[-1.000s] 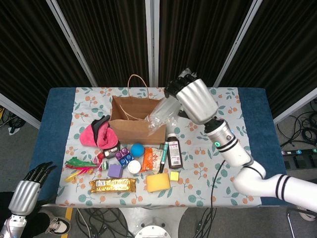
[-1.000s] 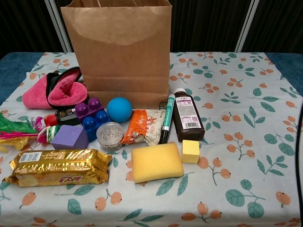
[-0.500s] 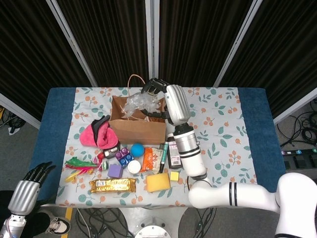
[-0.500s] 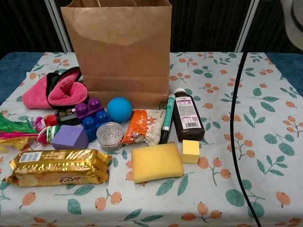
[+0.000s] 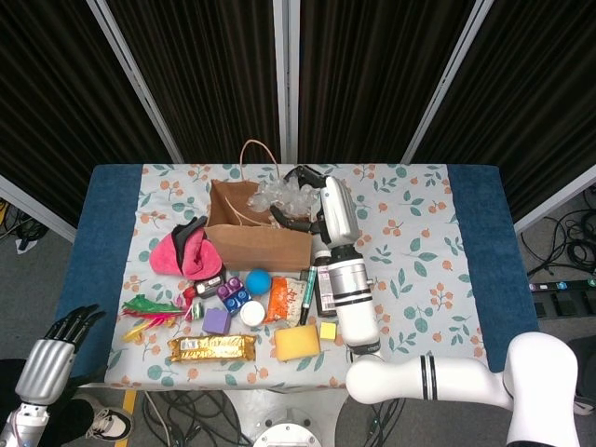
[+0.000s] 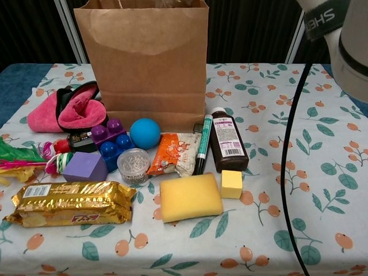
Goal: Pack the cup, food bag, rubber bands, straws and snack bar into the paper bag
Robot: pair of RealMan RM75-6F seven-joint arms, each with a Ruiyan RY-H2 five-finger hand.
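Above the paper bag (image 5: 256,244), cup (image 5: 279,195) lying crosswise.

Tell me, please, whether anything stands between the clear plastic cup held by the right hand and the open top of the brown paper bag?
Nothing visible does. The right hand holds the clear plastic cup directly over the open mouth of the brown paper bag; only the bag's handle rises at its far rim.

Bright, even overhead light, soft shadows, both views sharp.
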